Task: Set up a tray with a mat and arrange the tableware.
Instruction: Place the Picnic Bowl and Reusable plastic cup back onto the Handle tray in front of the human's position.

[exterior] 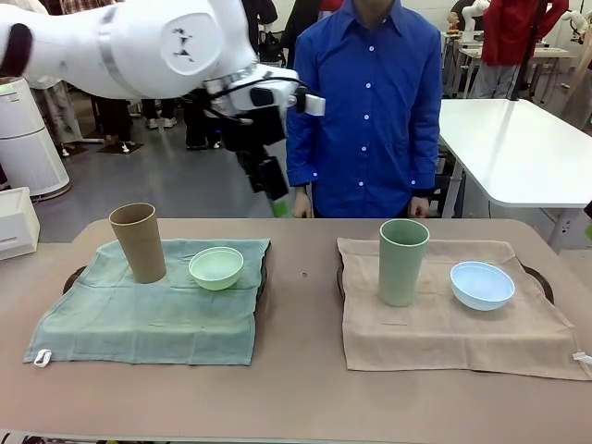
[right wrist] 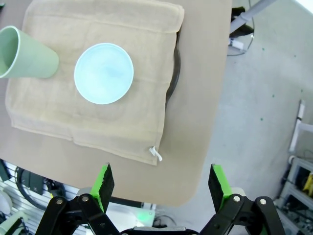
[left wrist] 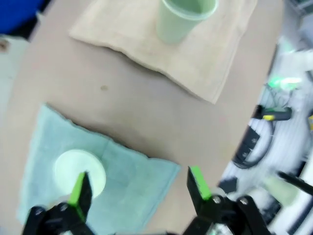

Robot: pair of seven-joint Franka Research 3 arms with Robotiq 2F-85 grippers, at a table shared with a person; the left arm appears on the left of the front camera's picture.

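While left end effector (left wrist: 134, 188) hangs open, mint bowl (left wrist: 79, 171) just below, w/ nothing held.

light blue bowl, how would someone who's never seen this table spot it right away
On the table, look at the tan cloth on the robot's right side, not the green cloth. Two things stand on it: the tall sage green cup, and beside it, nearer the table's end, the light blue bowl, low, round and pale blue.

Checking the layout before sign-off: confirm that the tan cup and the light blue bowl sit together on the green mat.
Not right. In the front view the tan cup shares the green mat with the mint green bowl; the light blue bowl sits on the beige mat.
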